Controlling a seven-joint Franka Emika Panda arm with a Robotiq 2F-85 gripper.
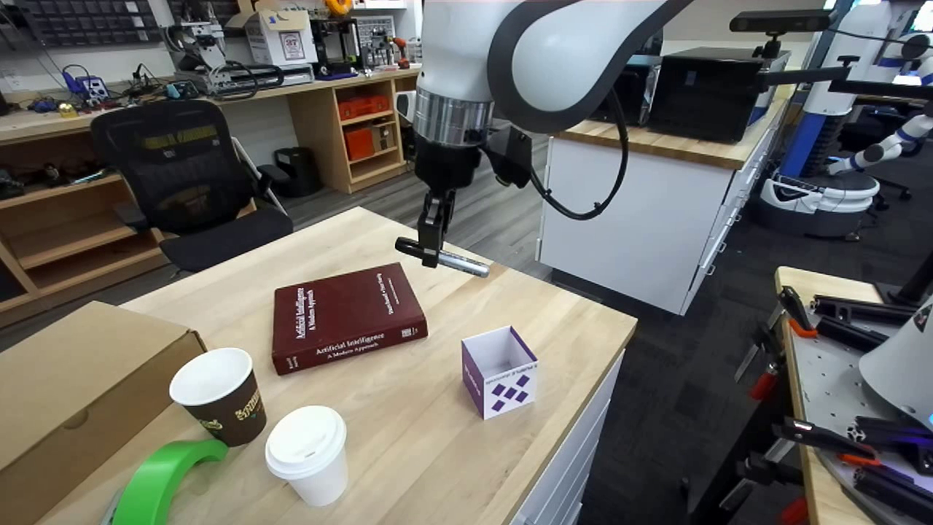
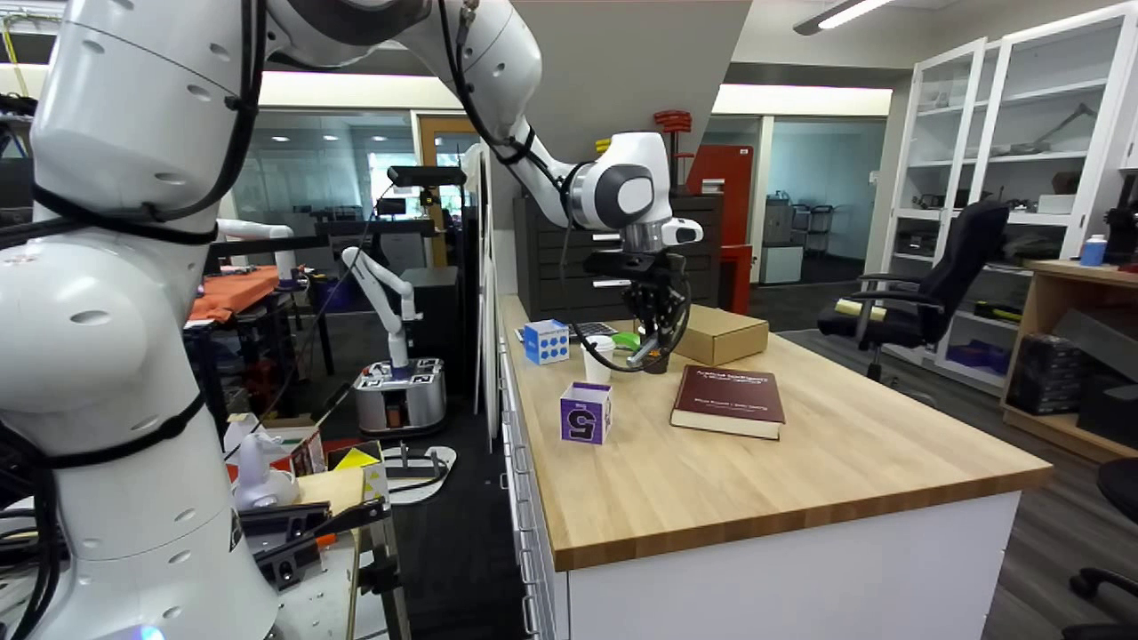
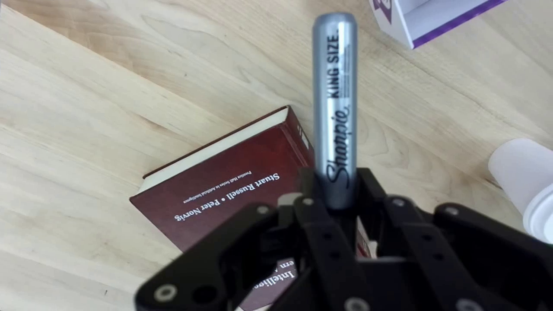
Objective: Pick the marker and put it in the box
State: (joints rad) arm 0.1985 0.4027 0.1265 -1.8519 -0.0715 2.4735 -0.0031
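One gripper [image 1: 431, 255], one marker [image 1: 465, 263], and the jaws are pinching it around its middle, up in the air above the wooden table [image 1: 408, 437]! Count them off below: one purple-and-white box [image 1: 510, 394], upright and open-topped; one dark red book [image 1: 348, 317]; one large cardboard box [image 1: 87, 364]; two cups, a lidded white cup [image 1: 310, 453] and an open dark cup [image 1: 233, 412]. Plus one blue-and-white cube [image 2: 546, 343], at the table's left edge in an exterior view! Which way's the marker facing? Long axis nearer level than upright, crosswise to the fingers [image 3: 367, 185], black end [image 1: 407, 247] to the left and silver end [image 1: 477, 267] to the right in an exterior view. Hard to see, though: the fingers cover a band of the marker, the purple-and-white box is cropped by the top edge of the wrist view, the lidded white cup by its right edge, and that green arched thing [image 1: 153, 477], cut off at the lower edge of an exterior view, is tough to name
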